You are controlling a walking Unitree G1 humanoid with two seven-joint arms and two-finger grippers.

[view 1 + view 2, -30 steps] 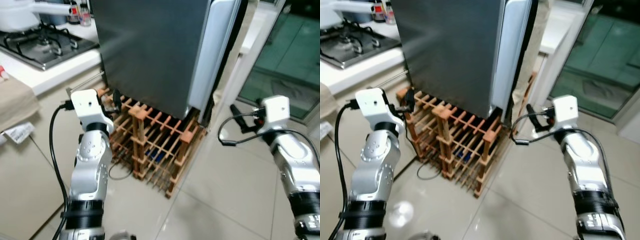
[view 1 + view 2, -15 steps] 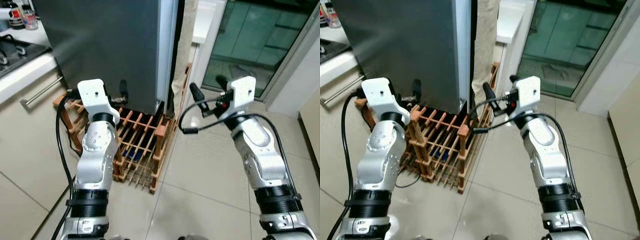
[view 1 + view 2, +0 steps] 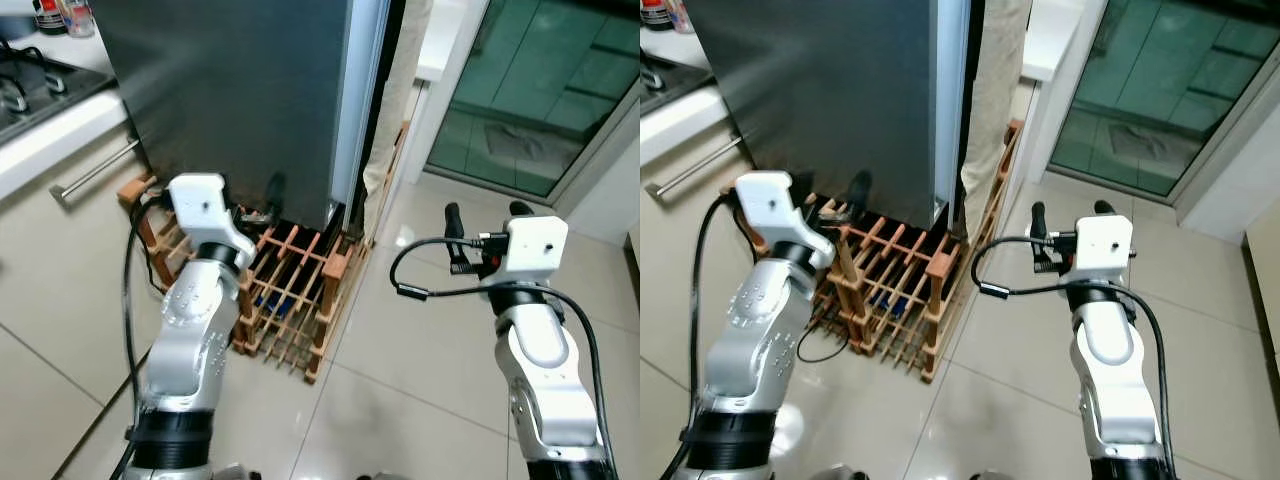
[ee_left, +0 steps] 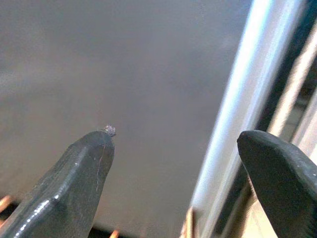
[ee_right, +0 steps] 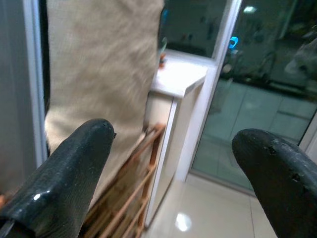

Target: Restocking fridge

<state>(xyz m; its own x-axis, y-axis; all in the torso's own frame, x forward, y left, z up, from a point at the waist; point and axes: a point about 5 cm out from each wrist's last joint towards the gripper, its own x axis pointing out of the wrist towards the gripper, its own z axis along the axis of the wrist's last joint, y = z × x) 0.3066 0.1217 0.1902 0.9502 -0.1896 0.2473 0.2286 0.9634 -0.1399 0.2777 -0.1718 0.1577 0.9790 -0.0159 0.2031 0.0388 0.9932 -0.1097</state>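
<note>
The fridge [image 3: 250, 100] stands shut, a tall dark grey box with a silver door edge [image 3: 360, 100] facing right. It rests on a low wooden rack [image 3: 290, 290]. My left gripper [image 3: 270, 190] is raised low against the fridge's grey side, just above the rack. In the left wrist view its fingers [image 4: 74, 183] are spread wide and empty, aimed at the grey panel [image 4: 124, 64] and the silver edge [image 4: 237, 109]. My right gripper [image 3: 484, 212] hovers open over the tiles, right of the fridge, with nothing held. Its fingers [image 5: 69, 178] frame a white ledge and the glass door's frame.
A kitchen counter with a hob [image 3: 20, 90] and a drawer handle [image 3: 95, 170] lies to the left. A beige cloth [image 3: 400, 90] hangs behind the fridge door edge, and a white ledge [image 5: 178, 77] juts beside it. A glass sliding door [image 3: 540, 90] is at the right, with tiled floor [image 3: 420, 340] in front.
The camera has swung, so the whole scene shifted. My right gripper now sits higher and farther right of the fridge's edge. My left gripper stays by the fridge's lower side.
</note>
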